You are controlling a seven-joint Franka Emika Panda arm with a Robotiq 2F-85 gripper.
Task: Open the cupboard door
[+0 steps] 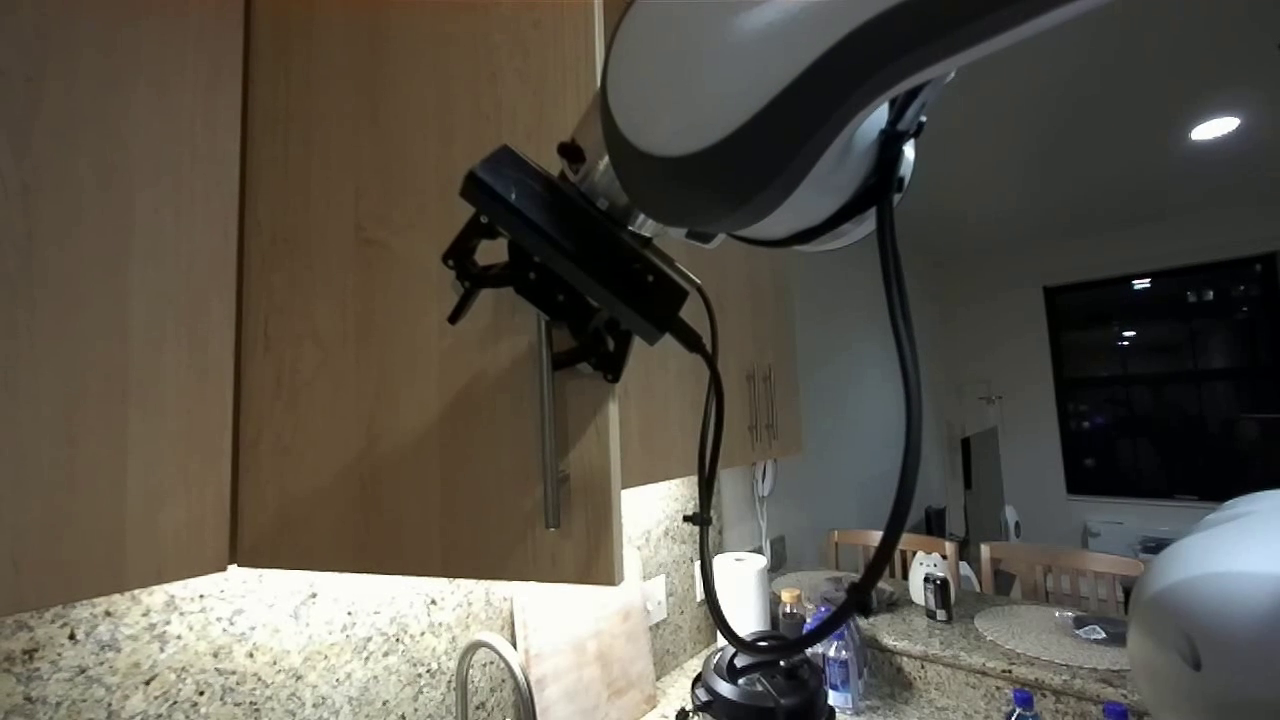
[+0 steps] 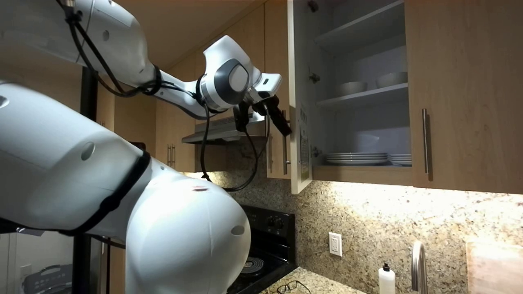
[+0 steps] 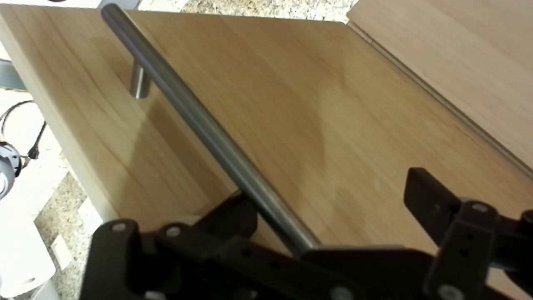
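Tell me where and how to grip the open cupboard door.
Take the slim bar handle, probably from the front of the cupboard door, closing the gripper sideways across it: the handle runs upright and stands off the door, leaving a gap behind.

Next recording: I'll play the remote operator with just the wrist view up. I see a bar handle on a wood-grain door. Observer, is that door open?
Observer: Yes. In an exterior view the cupboard door stands swung out, with the shelves behind it in plain sight.
Operator: What is on them?
Observer: White bowls sit on a shelf above stacked plates.
Operator: Is anything dangling that I'm missing?
Observer: Yes. In both exterior views a black cable hangs in a loop that drops lower than the end effector.
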